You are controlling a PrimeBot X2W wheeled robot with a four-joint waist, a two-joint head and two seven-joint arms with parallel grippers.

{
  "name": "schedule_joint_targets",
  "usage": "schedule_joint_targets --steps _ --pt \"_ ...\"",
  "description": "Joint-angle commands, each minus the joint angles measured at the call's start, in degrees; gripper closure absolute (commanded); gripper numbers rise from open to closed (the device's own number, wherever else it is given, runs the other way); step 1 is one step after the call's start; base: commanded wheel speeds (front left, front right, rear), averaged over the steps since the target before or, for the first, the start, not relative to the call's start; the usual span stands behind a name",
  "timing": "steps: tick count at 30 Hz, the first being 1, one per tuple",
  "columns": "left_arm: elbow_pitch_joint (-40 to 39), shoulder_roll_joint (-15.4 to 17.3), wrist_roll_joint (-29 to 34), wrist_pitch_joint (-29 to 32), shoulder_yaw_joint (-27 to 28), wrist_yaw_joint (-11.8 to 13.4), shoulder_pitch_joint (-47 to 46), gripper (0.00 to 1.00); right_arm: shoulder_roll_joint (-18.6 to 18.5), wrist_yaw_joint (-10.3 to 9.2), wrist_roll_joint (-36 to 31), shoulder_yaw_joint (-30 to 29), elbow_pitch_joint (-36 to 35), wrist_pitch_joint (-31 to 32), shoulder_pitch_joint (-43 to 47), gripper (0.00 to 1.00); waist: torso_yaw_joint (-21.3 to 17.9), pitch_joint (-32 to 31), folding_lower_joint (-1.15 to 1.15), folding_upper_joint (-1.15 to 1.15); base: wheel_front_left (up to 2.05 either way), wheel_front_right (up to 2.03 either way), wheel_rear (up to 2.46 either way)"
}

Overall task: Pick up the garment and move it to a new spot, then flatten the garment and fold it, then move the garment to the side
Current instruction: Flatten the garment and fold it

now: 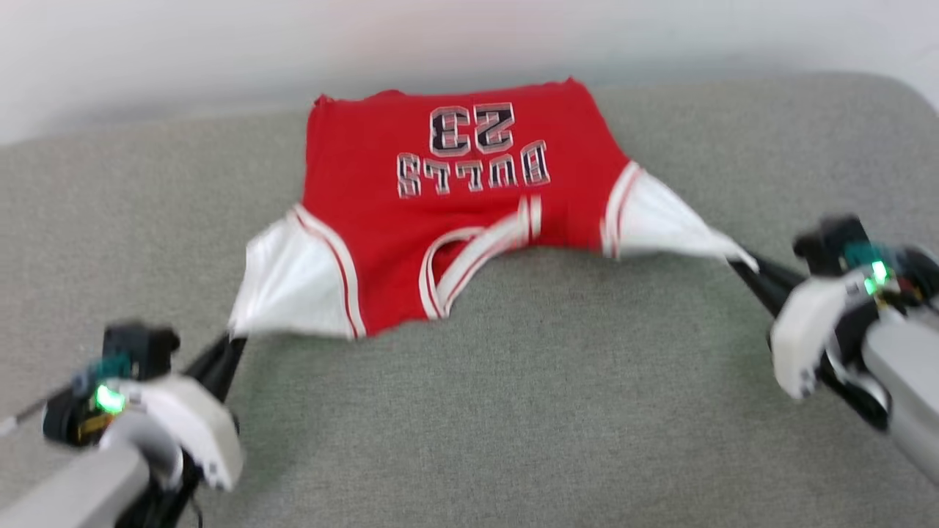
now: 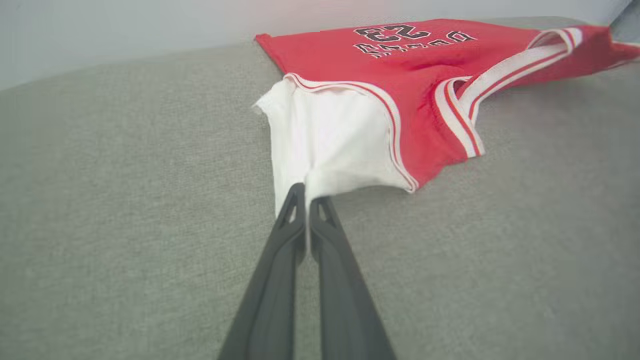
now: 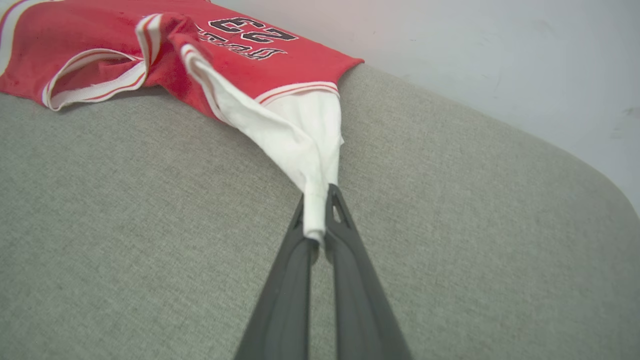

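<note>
The garment point(image 1: 440, 191), a red jersey with white sleeves and black "23" numerals, lies spread across the far middle of the grey surface, its neck opening toward me. My left gripper point(image 1: 236, 339) is shut on the tip of one white sleeve point(image 2: 325, 145), at the lower left of the head view. My right gripper point(image 1: 737, 264) is shut on the other white sleeve point(image 3: 305, 145), pulled out thin to the right. In each wrist view the dark fingers point(image 2: 280, 265) point(image 3: 290, 280) pinch white fabric, and both sleeves are lifted slightly off the surface.
The grey fabric-covered surface point(image 1: 469, 411) stretches wide in front of and beside the jersey. A pale wall point(image 1: 220, 51) runs close behind the jersey's far hem. The surface's rounded corner point(image 1: 902, 92) lies at the far right.
</note>
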Motion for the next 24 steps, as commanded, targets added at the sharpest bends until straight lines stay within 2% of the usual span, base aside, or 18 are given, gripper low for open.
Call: schedule_joint_targets --steps 1,8,15,19,23,24 --pt "-1.13 0.54 -0.21 -0.24 0.24 0.89 2.73 1.00 -1.29 -0.06 0.53 0.12 -0.49 -0.45 2.85 1.00 0.28 -2.36 0.01 0.00 0.00 0.00 0.00" --pt "-7.25 4.06 -1.70 -0.23 4.26 4.58 15.72 1.00 -7.71 -0.06 2.45 -2.41 -4.94 -1.22 15.54 1.00 0.73 -6.66 0.01 0.00 0.00 0.00 0.00" --pt "-11.91 7.50 -2.22 -0.24 7.38 6.70 24.85 1.00 -13.85 -0.07 2.21 -5.87 -11.95 1.26 25.99 1.00 0.69 -8.17 0.01 0.00 0.00 0.00 0.00" --pt "-13.89 7.05 -1.96 -0.24 8.38 7.86 28.56 1.00 -16.36 -0.08 3.09 -8.36 -16.59 4.69 31.10 1.00 0.59 -7.88 0.01 0.00 0.00 0.00 0.00" --pt "-14.40 6.13 -0.46 -0.24 9.39 8.76 30.65 1.00 -17.12 -0.08 2.62 -11.37 -19.73 8.01 34.72 1.00 0.70 -7.23 0.01 0.00 0.00 0.00 0.00" --pt "-14.49 5.86 -0.06 -0.24 9.53 8.76 30.74 1.00 -17.01 -0.07 2.04 -12.33 -20.36 8.46 35.01 0.90 0.73 -7.07 0.01 0.00 0.00 0.00 0.00"
